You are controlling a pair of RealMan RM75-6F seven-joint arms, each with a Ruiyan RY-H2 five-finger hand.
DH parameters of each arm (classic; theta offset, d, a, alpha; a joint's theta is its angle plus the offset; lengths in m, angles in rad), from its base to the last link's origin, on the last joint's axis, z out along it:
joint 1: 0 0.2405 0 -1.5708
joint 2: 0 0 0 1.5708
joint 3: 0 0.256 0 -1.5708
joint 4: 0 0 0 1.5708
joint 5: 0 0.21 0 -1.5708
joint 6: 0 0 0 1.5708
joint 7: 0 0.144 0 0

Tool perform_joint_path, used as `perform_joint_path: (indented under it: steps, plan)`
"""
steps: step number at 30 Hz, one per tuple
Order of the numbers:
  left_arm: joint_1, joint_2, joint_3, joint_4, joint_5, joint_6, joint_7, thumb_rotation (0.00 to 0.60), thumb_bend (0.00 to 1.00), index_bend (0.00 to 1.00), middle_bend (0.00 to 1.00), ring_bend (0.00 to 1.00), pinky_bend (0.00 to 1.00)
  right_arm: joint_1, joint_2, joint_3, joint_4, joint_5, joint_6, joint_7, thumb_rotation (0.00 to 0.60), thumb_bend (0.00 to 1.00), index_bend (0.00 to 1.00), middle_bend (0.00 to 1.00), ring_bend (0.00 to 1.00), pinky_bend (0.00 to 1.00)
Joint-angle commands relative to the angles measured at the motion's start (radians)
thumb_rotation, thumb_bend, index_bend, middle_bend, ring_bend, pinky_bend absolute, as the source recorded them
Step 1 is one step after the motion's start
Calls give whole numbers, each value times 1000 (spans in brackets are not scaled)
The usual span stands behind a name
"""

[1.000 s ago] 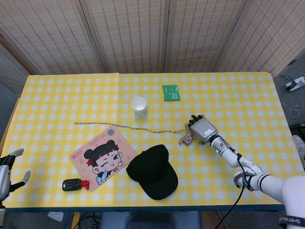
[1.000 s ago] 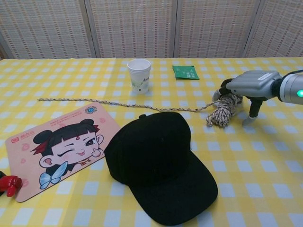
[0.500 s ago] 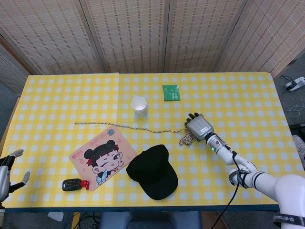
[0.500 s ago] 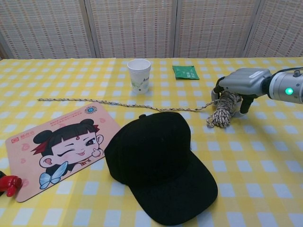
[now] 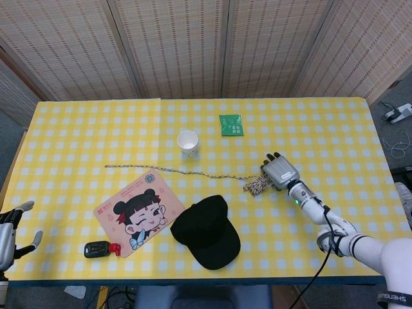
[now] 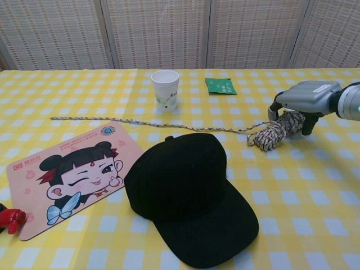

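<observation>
Right hand (image 6: pixel 306 100) and its rope bundle (image 6: pixel 274 131) have shifted rightward since half a second ago, dragging the tail along. Braided speckled rope, coiled at centre right of the frame, its fingers curled round the coil, palm down, the thin tail running left past the paper cup (image 6: pixel 165 89). Left hand (image 5: pixel 11 233), lower left: fingers spread, holding nothing.

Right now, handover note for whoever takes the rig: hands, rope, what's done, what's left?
Right hand: closed over the bundled end of the rope, right of the black cap.
Left hand: open, holding nothing, at the table's near-left edge.
Rope: one strand runs left past the paper cup and above the cartoon mat.
Done: bundle gripped, dragged a little to the right in the last second.
Left: bundle is on the cloth, not lifted; the strand is uncoiled.
</observation>
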Motion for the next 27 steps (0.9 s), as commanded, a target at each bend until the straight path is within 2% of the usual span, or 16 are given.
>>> perform_joint_path:
  steps: [1, 18, 23, 27]
  plan:
    - [2, 0, 1, 0, 0, 2, -1, 600, 331, 247, 260, 257, 194, 1, -10, 3, 8, 2, 4, -6, 600, 247, 378, 325, 147, 164]
    - [11, 0, 5, 11, -1, 4, -19, 600, 331, 254, 260, 257, 194, -7, -71, 9, 71, 10, 22, -4, 600, 305, 505, 423, 256, 209]
    - [7, 3, 4, 12, 1, -4, -22, 600, 331, 254, 260, 257, 194, -15, -83, 13, 84, 7, 39, 18, 600, 422, 566, 481, 329, 283]
    - [-8, 14, -3, 13, 6, -21, -33, 600, 331, 260, 260, 257, 194, -21, -76, 16, 76, -2, 55, 49, 600, 565, 629, 536, 408, 427]
